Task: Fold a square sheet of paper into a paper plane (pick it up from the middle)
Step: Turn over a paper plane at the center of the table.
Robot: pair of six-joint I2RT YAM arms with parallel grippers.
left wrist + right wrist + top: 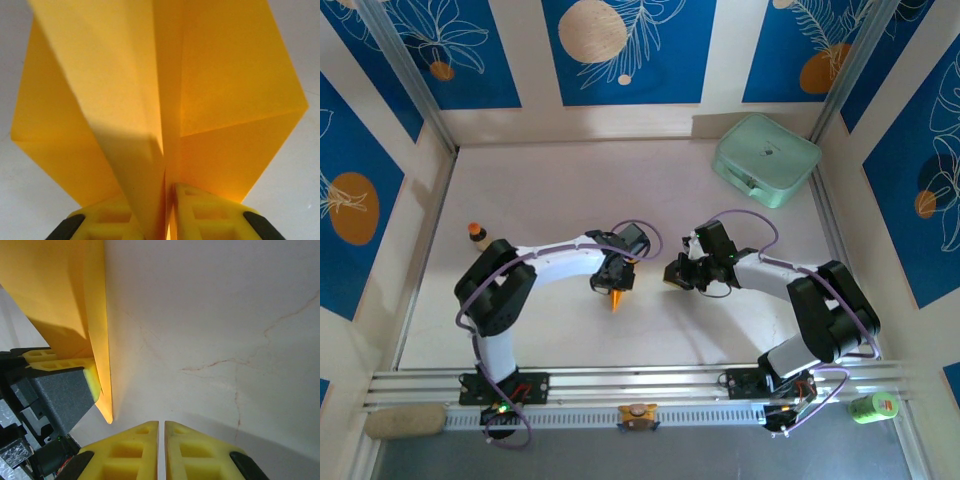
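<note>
A: Left gripper [169, 200]?
B: Clamped on the paper [210, 90]. Its yellow fingers [210, 212] pinch the folded layers at the bottom, and the flaps fan up and out from the pinch.
A: Where's the paper in the top view?
B: Mid-surface [570, 190], at the left gripper's tip. An orange point sticks out toward the near edge. Can't tell if it touches the surface.
A: Right gripper [161, 427]?
B: Closed, fingers almost touching, nothing between them. It sits just right of the paper and apart from it. Its wrist view has the paper's pointed corner at the left, hanging over the pale surface with hairline cracks.
A: Any writing?
B: The paper is plain orange-yellow. The mint-green case [766, 158] in the far right corner has a small dark mark on the lid, too small to read. A green cylinder [873, 405] past the rail, near right, has a red-and-white label I can't read. The brown bottle [477, 234] with an orange cap stands at the left edge, too small to make out a label. The wall panels are blue with white leaf drawings and orange discs.
</note>
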